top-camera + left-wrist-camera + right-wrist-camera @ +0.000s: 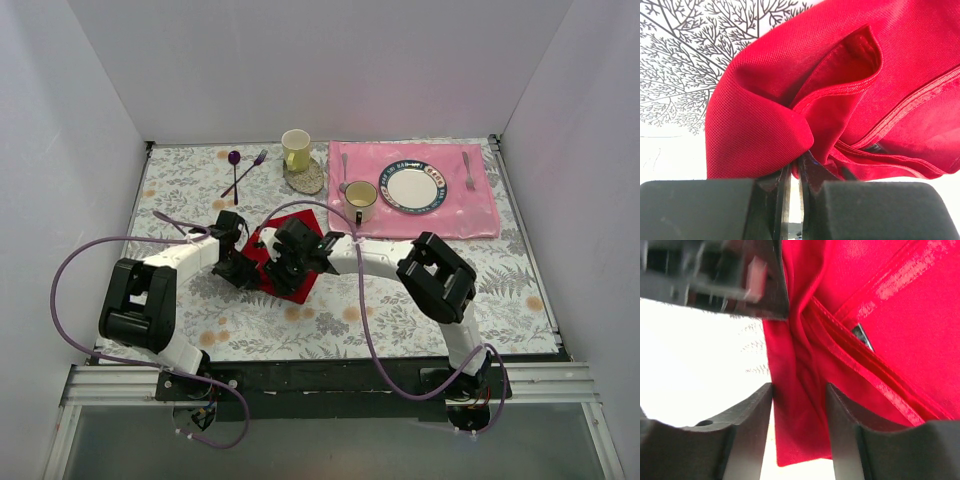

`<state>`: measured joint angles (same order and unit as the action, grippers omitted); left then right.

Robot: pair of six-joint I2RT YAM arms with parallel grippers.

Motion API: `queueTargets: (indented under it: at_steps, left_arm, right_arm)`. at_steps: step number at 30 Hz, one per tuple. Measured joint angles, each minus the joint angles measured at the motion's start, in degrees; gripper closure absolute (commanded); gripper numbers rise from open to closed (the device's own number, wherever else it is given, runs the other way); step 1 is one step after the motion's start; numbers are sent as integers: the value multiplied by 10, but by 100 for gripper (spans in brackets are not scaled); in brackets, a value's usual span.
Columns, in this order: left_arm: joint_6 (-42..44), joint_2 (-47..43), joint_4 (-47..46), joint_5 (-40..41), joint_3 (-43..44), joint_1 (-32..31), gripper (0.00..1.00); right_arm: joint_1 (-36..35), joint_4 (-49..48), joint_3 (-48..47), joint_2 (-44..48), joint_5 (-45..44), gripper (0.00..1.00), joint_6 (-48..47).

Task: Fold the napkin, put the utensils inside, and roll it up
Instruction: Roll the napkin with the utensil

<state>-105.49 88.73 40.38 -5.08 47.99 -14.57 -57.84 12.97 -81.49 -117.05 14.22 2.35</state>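
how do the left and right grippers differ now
The left gripper is shut, pinching the napkin; the right gripper stands open, cloth loose in its gap. The left gripper sits at the napkin's left edge; the right gripper over its middle. Both are at the napkin.

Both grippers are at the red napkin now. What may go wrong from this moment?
1. Only the left gripper pinches the napkin; the right gripper is open around a fold, so the bunched cloth may slump or unfold.
2. The two grippers are very close together and might collide.
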Motion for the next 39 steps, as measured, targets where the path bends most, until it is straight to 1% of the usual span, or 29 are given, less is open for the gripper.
queueTargets:
  at_steps: [6, 10, 13, 16, 17, 21, 29, 31, 32, 34, 36, 37, 39]
  left_arm:
    - [0, 8, 17, -5, 8, 0, 100]
    - [0, 10, 23, -8, 10, 0, 100]
    - [0, 11, 29, -11, 12, 0, 100]
    - [0, 11, 32, -14, 12, -1, 100]
    - [0, 11, 34, -15, 12, -1, 100]
    - [0, 11, 41, -18, 13, -2, 100]
    - [0, 11, 47, -20, 13, -2, 100]
    - [-1, 11, 47, -20, 13, -2, 100]
    - [-1, 11, 48, -21, 13, -2, 100]
    - [-2, 11, 50, -22, 14, -2, 100]
    - [-2, 11, 55, -22, 16, -2, 100]
    - [-2, 11, 57, -22, 18, -2, 100]
    - [-3, 11, 61, -22, 21, -2, 100]
  right_arm:
    - [-45, -91, 85, 40, -93, 35, -47]
    - [-76, -136, 100, 42, -139, 32, -74]
    - [-91, -165, 100, 42, -165, 32, -90]
    - [-94, -183, 99, 40, -188, 34, -103]
    - [-94, -188, 99, 38, -195, 36, -106]
    - [-93, -210, 104, 28, -217, 37, -116]
    - [-106, -254, 130, 24, -225, 36, -120]
    - [-107, -261, 132, 23, -224, 39, -118]
    - [-108, -262, 132, 23, -224, 44, -118]
    - [-108, -264, 132, 21, -225, 47, -116]
    - [-108, -271, 132, 17, -227, 53, -113]
    - [-108, -274, 132, 16, -228, 59, -112]
    - [-108, -281, 132, 13, -230, 66, -107]
